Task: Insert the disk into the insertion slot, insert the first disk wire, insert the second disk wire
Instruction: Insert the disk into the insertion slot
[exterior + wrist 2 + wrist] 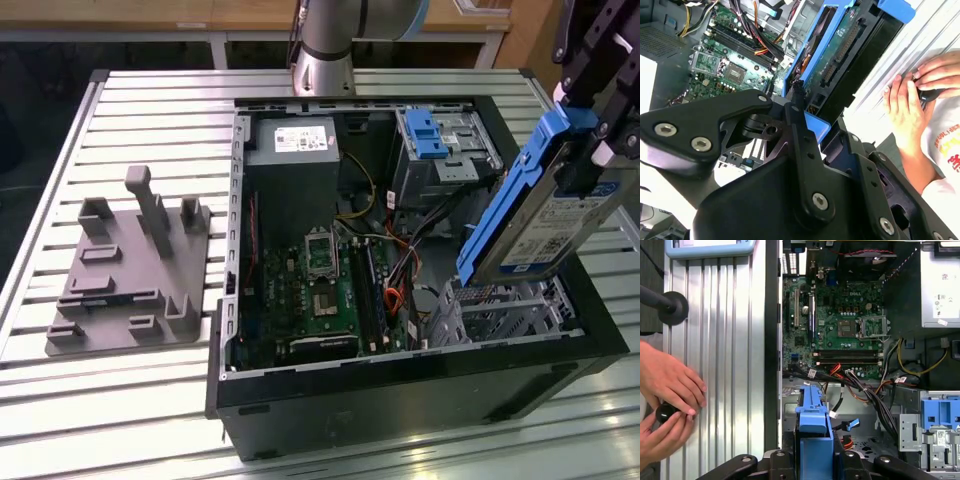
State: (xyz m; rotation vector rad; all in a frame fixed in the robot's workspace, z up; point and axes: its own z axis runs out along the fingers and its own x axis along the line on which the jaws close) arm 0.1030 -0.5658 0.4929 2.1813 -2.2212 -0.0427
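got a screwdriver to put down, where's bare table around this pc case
Bare table: the slats around the grey fixture plate, at the exterior view's left of the case. Crowded: inside the case, wires beside the insertion slot, the gripper holding the disk above it. A person's hands rest on slats beside the case in the first wrist view.

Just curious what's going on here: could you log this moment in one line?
gripper: shut on disk | disk: upright, held above insertion slot | status: not inserted
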